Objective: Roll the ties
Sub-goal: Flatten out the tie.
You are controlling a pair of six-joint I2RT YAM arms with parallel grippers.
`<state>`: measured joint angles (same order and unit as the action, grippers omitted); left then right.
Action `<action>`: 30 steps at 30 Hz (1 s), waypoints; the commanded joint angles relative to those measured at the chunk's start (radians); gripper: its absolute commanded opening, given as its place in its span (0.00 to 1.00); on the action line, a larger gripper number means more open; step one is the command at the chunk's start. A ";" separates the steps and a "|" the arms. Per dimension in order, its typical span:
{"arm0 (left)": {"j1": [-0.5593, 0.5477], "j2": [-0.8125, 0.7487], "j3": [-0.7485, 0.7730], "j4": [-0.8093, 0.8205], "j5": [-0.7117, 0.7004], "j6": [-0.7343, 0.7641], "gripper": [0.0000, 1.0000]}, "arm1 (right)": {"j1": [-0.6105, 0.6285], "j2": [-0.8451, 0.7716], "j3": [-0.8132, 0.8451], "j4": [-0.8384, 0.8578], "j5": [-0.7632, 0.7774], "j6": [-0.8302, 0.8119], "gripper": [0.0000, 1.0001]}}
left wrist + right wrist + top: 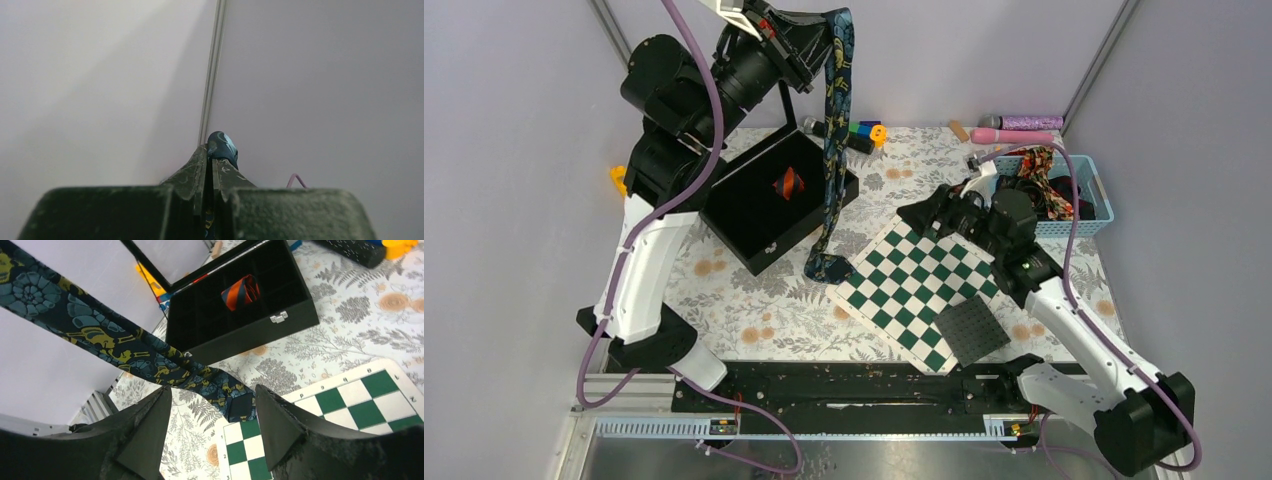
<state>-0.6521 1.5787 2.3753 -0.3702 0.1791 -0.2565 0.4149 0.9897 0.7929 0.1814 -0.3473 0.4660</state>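
Floral tablecloth (764, 310) amid lilac walls (514, 150); left gripper (210, 160) tight on navy floral tie (836, 130), right gripper (214, 388) agape, empty.

Bench (754, 320) has a pale fern-print cover. On it: open black compartment box (744, 205) on the left, skewed green-and-white chequered board (914, 285) in the middle with a dark grey studded square pad (972, 328) over its near corner, light blue plastic basket (1069, 228) far right. The wide end of a dark blue floral tie (824, 265) touches down by the board's left corner.
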 commanded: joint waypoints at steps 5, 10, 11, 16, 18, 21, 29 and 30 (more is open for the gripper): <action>0.013 -0.063 0.057 -0.011 0.001 0.065 0.00 | 0.174 0.033 0.030 0.116 0.020 -0.176 0.71; 0.012 -0.083 0.026 -0.017 -0.050 0.103 0.00 | 0.317 0.063 -0.014 0.184 0.177 -0.229 0.77; 0.012 -0.088 0.019 -0.016 -0.070 0.114 0.00 | 0.347 0.069 -0.020 0.201 0.211 -0.245 0.78; 0.013 -0.118 -0.022 -0.008 -0.174 0.161 0.00 | 0.469 0.134 -0.033 0.339 0.395 -0.266 0.84; 0.013 -0.126 -0.029 -0.012 -0.175 0.178 0.00 | 0.489 0.176 -0.005 0.366 0.362 -0.281 0.84; 0.013 -0.140 -0.042 -0.013 -0.140 0.193 0.00 | 0.490 0.220 0.042 0.365 0.206 -0.362 0.83; 0.026 -0.177 -0.055 -0.056 0.008 0.211 0.00 | 0.373 0.276 0.172 0.179 -0.299 -0.618 0.82; 0.027 -0.182 -0.062 -0.058 0.025 0.207 0.00 | 0.351 0.294 0.182 0.177 -0.378 -0.630 0.83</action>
<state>-0.6376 1.4422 2.3146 -0.4332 0.1127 -0.0635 0.8494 1.2442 0.8833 0.3805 -0.3847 -0.0433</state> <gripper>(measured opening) 0.025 0.821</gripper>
